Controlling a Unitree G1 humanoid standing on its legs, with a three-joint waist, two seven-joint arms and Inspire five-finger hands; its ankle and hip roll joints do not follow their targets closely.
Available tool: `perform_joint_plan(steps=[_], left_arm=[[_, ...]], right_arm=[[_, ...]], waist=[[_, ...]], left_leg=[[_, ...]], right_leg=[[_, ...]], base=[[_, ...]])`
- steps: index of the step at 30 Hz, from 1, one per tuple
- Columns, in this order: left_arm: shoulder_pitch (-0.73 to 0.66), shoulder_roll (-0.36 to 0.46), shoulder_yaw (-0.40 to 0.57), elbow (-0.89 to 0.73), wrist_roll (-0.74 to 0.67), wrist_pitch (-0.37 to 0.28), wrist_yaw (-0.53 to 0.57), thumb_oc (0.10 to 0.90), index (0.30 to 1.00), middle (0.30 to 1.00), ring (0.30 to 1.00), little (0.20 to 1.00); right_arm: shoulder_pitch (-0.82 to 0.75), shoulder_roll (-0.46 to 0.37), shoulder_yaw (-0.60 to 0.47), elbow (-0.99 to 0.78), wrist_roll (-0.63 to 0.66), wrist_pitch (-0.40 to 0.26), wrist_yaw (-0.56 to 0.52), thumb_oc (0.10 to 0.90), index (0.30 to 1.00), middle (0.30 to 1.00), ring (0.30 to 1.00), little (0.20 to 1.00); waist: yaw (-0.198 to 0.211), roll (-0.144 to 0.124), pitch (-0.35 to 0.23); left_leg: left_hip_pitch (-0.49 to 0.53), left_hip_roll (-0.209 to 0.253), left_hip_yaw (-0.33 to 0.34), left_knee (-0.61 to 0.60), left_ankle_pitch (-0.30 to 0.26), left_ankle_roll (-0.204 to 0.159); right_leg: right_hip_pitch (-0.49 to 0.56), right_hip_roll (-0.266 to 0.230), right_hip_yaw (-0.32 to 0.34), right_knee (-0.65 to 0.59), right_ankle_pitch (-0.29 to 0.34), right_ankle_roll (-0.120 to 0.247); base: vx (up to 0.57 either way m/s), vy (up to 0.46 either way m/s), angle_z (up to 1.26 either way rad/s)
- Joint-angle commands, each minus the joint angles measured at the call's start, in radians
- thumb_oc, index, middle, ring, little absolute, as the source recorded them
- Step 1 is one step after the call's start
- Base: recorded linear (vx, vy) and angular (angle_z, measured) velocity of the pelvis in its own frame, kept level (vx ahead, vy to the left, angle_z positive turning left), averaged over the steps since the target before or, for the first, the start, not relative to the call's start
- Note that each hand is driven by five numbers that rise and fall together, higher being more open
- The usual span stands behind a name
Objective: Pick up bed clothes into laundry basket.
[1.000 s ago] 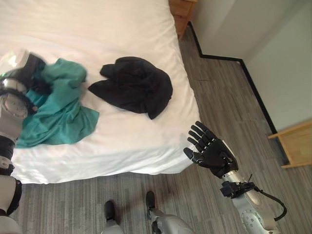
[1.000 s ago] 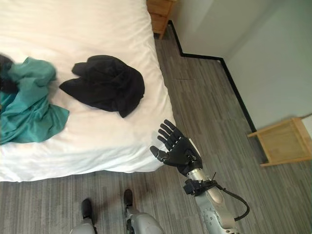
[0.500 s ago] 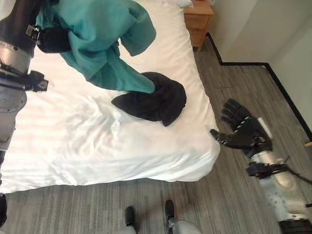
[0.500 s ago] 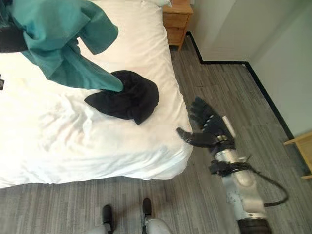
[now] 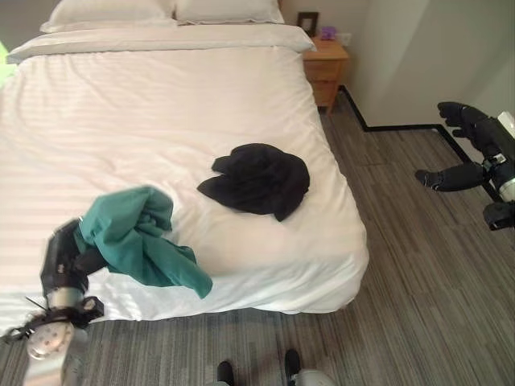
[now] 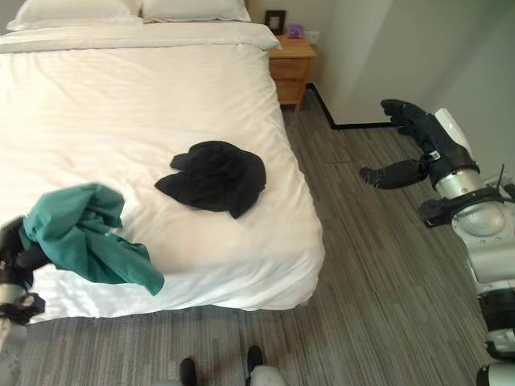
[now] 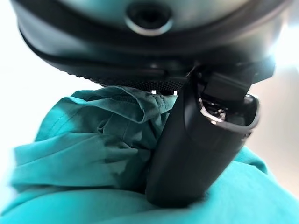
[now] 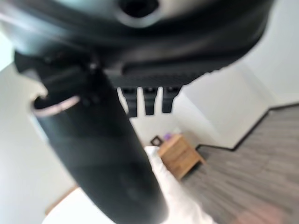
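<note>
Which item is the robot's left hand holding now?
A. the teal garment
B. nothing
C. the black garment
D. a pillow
A: the left hand has its fingers curled into the teal garment at the near edge of the bed, while the black garment lies apart on the sheet.

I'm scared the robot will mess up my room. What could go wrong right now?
The left hand grips the green garment by one bunched part, and a loose end hangs over the edge of the bed. It could slip out or drag on the floor. The black garment lies on the bed and might be forgotten. The right hand is open, out over the floor, so it can't help catch anything.
</note>
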Motion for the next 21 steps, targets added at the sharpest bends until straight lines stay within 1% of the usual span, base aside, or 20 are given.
perform_joint_plan(steps=[1,2,3,5,6,7,8,9,10,11,12,13,14,15,16,17,18,19,20,21], left_arm=[[-0.067,0.079,0.077,-0.156,-0.074,-0.132,-0.028,0.4,0.3,0.3,0.3,0.3],[-0.091,0.082,0.058,-0.166,-0.098,-0.141,-0.032,0.4,0.3,0.3,0.3,0.3],[-0.092,0.082,0.057,-0.164,-0.099,-0.142,-0.032,0.4,0.3,0.3,0.3,0.3],[-0.123,0.097,0.012,-0.169,-0.096,-0.149,-0.032,0.4,0.3,0.3,0.3,0.3],[-0.142,0.088,-0.024,-0.174,-0.089,-0.166,-0.017,0.4,0.3,0.3,0.3,0.3],[-0.16,0.092,-0.017,-0.209,-0.085,-0.15,-0.028,0.4,0.3,0.3,0.3,0.3],[-0.159,0.092,-0.016,-0.21,-0.084,-0.149,-0.027,0.4,0.3,0.3,0.3,0.3],[-0.162,0.068,-0.041,-0.21,-0.101,-0.151,-0.035,0.4,0.3,0.3,0.3,0.3],[-0.168,0.029,-0.078,-0.198,-0.145,-0.156,-0.054,0.4,0.3,0.3,0.3,0.3],[-0.169,0.027,-0.08,-0.197,-0.146,-0.157,-0.055,0.4,0.3,0.3,0.3,0.3],[-0.174,0.014,-0.095,-0.188,-0.156,-0.152,-0.06,0.4,0.3,0.3,0.3,0.3],[-0.182,0.013,-0.105,-0.183,-0.156,-0.15,-0.057,0.4,0.3,0.3,0.3,0.3],[-0.175,0.02,-0.113,-0.185,-0.15,-0.139,-0.061,0.4,0.3,0.3,0.3,0.3],[-0.175,0.021,-0.114,-0.185,-0.151,-0.139,-0.062,0.4,0.3,0.3,0.3,0.3],[-0.169,0.016,-0.125,-0.18,-0.154,-0.133,-0.069,0.4,0.3,0.3,0.3,0.3],[-0.162,0.02,-0.124,-0.171,-0.158,-0.123,-0.077,0.4,0.3,0.3,0.3,0.3],[-0.141,0.026,-0.13,-0.175,-0.142,-0.111,-0.083,0.4,0.3,0.3,0.3,0.3],[-0.133,0.029,-0.129,-0.171,-0.135,-0.108,-0.081,0.4,0.3,0.3,0.3,0.3],[-0.133,0.03,-0.13,-0.171,-0.134,-0.108,-0.081,0.4,0.3,0.3,0.3,0.3],[-0.128,0.042,-0.129,-0.168,-0.113,-0.104,-0.077,0.4,0.3,0.3,0.3,0.3]], right_arm=[[-0.204,-0.072,0.015,-0.018,-0.053,-0.053,-0.068,0.8,0.9,0.9,0.9,0.9],[-0.218,-0.095,0.037,-0.018,-0.06,-0.057,-0.065,0.8,0.9,0.9,0.9,0.9],[-0.221,-0.096,0.04,-0.016,-0.06,-0.058,-0.065,0.8,0.9,0.9,0.9,0.9],[-0.228,-0.124,0.072,0.017,-0.071,-0.059,-0.074,0.8,0.9,0.9,0.9,0.9],[-0.21,-0.13,0.081,0.035,-0.092,-0.068,-0.096,0.8,0.9,0.9,0.9,0.9],[-0.229,-0.177,0.084,-0.001,-0.103,-0.05,-0.051,0.8,0.9,0.9,0.9,0.9],[-0.231,-0.177,0.086,-0.001,-0.103,-0.05,-0.05,0.8,0.9,0.9,0.9,0.9],[-0.248,-0.177,0.111,0.024,-0.093,-0.052,-0.048,0.8,0.9,0.9,0.9,0.9],[-0.266,-0.186,0.125,0.072,-0.083,-0.066,-0.069,0.8,0.9,0.9,0.9,0.9],[-0.27,-0.189,0.129,0.075,-0.082,-0.068,-0.07,0.8,0.9,0.9,0.9,0.9],[-0.277,-0.193,0.134,0.087,-0.076,-0.072,-0.078,0.8,0.9,0.9,0.9,0.9],[-0.264,-0.201,0.124,0.094,-0.069,-0.075,-0.082,0.8,0.9,0.9,0.9,0.9],[-0.247,-0.212,0.114,0.114,-0.077,-0.082,-0.085,0.8,0.9,0.9,0.9,0.9],[-0.243,-0.213,0.109,0.114,-0.077,-0.083,-0.085,0.8,0.9,0.9,0.9,0.9],[-0.225,-0.218,0.109,0.123,-0.086,-0.09,-0.082,0.8,0.9,0.9,0.9,0.9],[-0.205,-0.226,0.098,0.135,-0.093,-0.086,-0.078,0.8,0.9,0.9,0.9,0.9],[-0.178,-0.234,0.089,0.115,-0.121,-0.093,-0.06,0.8,0.9,0.9,0.9,0.9],[-0.17,-0.231,0.083,0.113,-0.124,-0.097,-0.062,0.8,0.9,0.9,0.9,0.9],[-0.165,-0.231,0.079,0.112,-0.124,-0.097,-0.062,0.8,0.9,0.9,0.9,0.9],[-0.164,-0.222,0.085,0.113,-0.137,-0.101,-0.059,0.8,0.9,0.9,0.9,0.9]], waist=[[0.042,-0.017,-0.026],[0.029,-0.027,-0.025],[0.026,-0.025,-0.023],[0.008,-0.039,-0.024],[0.0,-0.053,-0.027],[0.028,-0.08,-0.038],[0.026,-0.076,-0.041],[0.03,-0.079,-0.049],[0.042,-0.083,-0.057],[0.035,-0.083,-0.053],[0.038,-0.084,-0.052],[0.031,-0.078,-0.048],[0.03,-0.074,-0.043],[0.03,-0.074,-0.043],[0.024,-0.068,-0.042],[0.023,-0.06,-0.047],[0.032,-0.046,-0.052],[0.034,-0.039,-0.055],[0.033,-0.039,-0.056],[0.04,-0.033,-0.057]], left_leg=[[0.005,0.003,-0.138,0.117,-0.153,-0.013],[0.025,0.004,-0.181,0.108,-0.162,-0.037],[0.028,0.005,-0.185,0.107,-0.162,-0.037],[0.042,0.004,-0.235,0.101,-0.171,-0.05],[0.046,0.01,-0.256,0.101,-0.174,-0.061],[0.027,0.012,-0.295,0.123,-0.174,-0.077],[0.031,0.015,-0.297,0.125,-0.184,-0.075],[0.033,0.025,-0.313,0.12,-0.18,-0.079],[0.013,0.048,-0.304,0.144,-0.162,-0.102],[0.005,0.044,-0.312,0.148,-0.153,-0.106],[-0.012,0.056,-0.3,0.176,-0.13,-0.115],[-0.026,0.07,-0.291,0.2,-0.126,-0.12],[-0.045,0.094,-0.23,0.203,-0.099,-0.131],[-0.045,0.096,-0.233,0.203,-0.099,-0.132],[-0.051,0.124,-0.169,0.18,-0.087,-0.133],[-0.044,0.133,-0.165,0.155,-0.087,-0.138],[-0.037,0.145,-0.184,0.121,-0.076,-0.144],[-0.035,0.149,-0.192,0.104,-0.071,-0.144],[-0.034,0.15,-0.194,0.101,-0.069,-0.144],[-0.034,0.152,-0.2,0.071,-0.057,-0.141]], right_leg=[[-0.068,-0.084,0.026,0.036,0.087,0.04],[-0.073,-0.097,0.065,-0.087,0.081,0.042],[-0.064,-0.098,0.06,-0.096,0.083,0.042],[-0.065,-0.072,0.131,-0.2,0.093,0.051],[-0.061,-0.057,0.166,-0.213,0.094,0.049],[-0.043,-0.069,0.149,-0.192,0.096,0.045],[-0.038,-0.067,0.144,-0.191,0.084,0.046],[-0.032,-0.064,0.132,-0.187,0.089,0.04],[0.008,-0.066,0.086,-0.207,0.081,0.029],[0.009,-0.07,0.08,-0.211,0.093,0.028],[0.034,-0.074,0.056,-0.224,0.087,0.022],[0.065,-0.072,0.031,-0.243,0.077,0.017],[0.091,-0.074,-0.016,-0.27,0.074,0.011],[0.095,-0.073,-0.019,-0.273,0.076,0.011],[0.109,-0.08,-0.05,-0.286,0.073,0.011],[0.119,-0.072,-0.065,-0.301,0.072,0.009],[0.128,-0.06,-0.073,-0.315,0.072,0.008],[0.131,-0.058,-0.079,-0.322,0.073,0.009],[0.132,-0.057,-0.081,-0.323,0.074,0.009],[0.127,-0.054,-0.086,-0.336,0.081,0.012]], base=[[0.35,-0.239,0.67],[0.21,-0.126,0.5],[0.27,-0.18,0.77],[0.2,-0.165,0.9],[0.14,-0.353,0.98],[0.12,-0.287,1.07],[0.08,-0.292,1.18],[0.18,-0.261,1.17],[0.1,-0.277,0.91],[0.08,-0.248,0.67],[0.04,-0.133,0.61],[0.08,-0.252,0.94],[0.05,-0.181,0.93],[-0.04,-0.189,0.82],[-0.02,-0.075,0.61],[0.01,-0.113,0.69],[0.06,-0.065,0.74],[0.04,-0.053,0.59],[0.0,-0.015,0.35],[0.0,-0.005,0.2]])
